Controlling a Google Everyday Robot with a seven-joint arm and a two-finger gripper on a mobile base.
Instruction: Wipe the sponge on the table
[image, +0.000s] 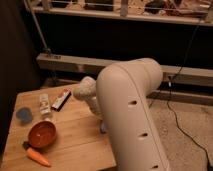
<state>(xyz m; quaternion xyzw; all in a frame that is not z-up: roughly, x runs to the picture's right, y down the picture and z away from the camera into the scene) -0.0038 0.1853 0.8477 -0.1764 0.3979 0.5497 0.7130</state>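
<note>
Jaws clenched, the gripper (101, 121) hangs low over the table (75, 135), with a blue sliver of sponge (102, 128) just beneath them.

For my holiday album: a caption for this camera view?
Robot arm above a wooden table, claw low at its middle, bowl nearby.

**Table at lower left, arm across the middle, 5 small things on the table's left half.**

The arm (131, 115) rises from the bottom edge in front of the table (75, 147) and covers its right part. The gripper is hidden behind the arm, low over the table, where a sliver of the sponge (102, 128) shows at the arm's left edge. A disc (23, 115) lies far left, a bottle (45, 105) just right of it, and a flat packet (61, 99) further right, near the back edge. The bowl (41, 134) sits in front of these, with a carrot (37, 156) before it at the front corner. A cable (187, 130) lies on the floor to the right.
</note>
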